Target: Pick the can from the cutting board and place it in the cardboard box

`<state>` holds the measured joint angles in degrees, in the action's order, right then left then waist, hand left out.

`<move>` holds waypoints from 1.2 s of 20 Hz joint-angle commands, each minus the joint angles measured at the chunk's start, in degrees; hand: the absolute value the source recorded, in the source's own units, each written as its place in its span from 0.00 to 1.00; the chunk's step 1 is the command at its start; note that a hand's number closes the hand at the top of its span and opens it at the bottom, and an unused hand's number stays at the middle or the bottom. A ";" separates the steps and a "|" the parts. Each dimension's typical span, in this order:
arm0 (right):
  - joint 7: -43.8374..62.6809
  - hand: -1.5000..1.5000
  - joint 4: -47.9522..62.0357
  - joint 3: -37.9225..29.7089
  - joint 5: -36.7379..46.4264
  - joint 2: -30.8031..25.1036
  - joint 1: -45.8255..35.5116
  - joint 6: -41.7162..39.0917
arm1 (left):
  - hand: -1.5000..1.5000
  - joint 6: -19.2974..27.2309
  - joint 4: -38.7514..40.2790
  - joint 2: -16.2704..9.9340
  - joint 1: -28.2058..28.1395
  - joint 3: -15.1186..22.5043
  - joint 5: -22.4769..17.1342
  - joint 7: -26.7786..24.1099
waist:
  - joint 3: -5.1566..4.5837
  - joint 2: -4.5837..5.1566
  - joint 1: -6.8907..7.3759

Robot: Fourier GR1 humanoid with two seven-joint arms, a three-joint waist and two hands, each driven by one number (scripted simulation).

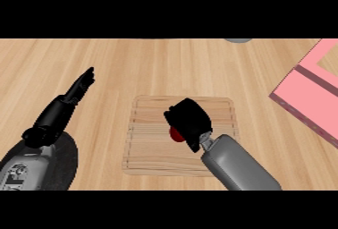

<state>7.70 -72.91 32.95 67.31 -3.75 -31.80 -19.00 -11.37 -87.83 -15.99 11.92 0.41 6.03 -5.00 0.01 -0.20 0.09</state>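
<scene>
Our right hand (189, 117) curls over the red can (176, 133) on the cutting board (148, 147), mostly hiding it. Our left hand (80, 86) rests straight-fingered at left. The pink box (310, 96) sits well apart, at right.

The right hand (188, 117) mostly hides the red can (175, 133).

Counter (165, 62): light wood, matt, fine straight grain. Cutting board (148, 147): paler wood, visible planks, grooved rim. Box (310, 96): flat pink, matt. Can (175, 133): red, smooth. Right hand (188, 117): matt black. Right forearm: smooth grey, slight sheen.
</scene>
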 commanded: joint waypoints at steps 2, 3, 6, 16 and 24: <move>-4.18 1.00 -1.37 -9.74 -6.76 -4.52 4.71 2.40 | 0.50 0.74 -0.37 1.13 1.20 0.11 0.29 2.35 | 0.04 0.20 -0.68; -4.54 1.00 -0.12 -12.28 -8.85 -4.28 4.79 2.27 | 0.50 2.56 0.37 2.10 0.87 0.94 2.25 1.25 | 0.03 0.30 -0.68; -8.83 1.00 -4.17 -14.73 -9.56 -7.58 6.22 4.80 | 0.50 -1.90 0.59 -1.42 3.52 -3.14 -1.89 3.57 | 0.02 0.19 -0.40; -5.50 1.00 -29.68 -16.68 -6.81 -12.10 11.26 2.53 | 0.50 -1.98 1.16 -0.09 0.75 -2.71 -0.13 0.13 | -0.02 -0.02 -0.78; 10.31 1.00 -33.26 -34.33 -12.25 -6.06 3.99 3.27 | 0.50 -1.77 0.93 0.25 -0.51 -1.82 1.01 -1.14 | -0.04 0.16 -0.70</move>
<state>12.17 -104.87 5.55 56.99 -11.73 -25.10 -16.35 -12.21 -88.44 -15.27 10.65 -1.01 7.33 -5.02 -0.02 -0.24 -0.66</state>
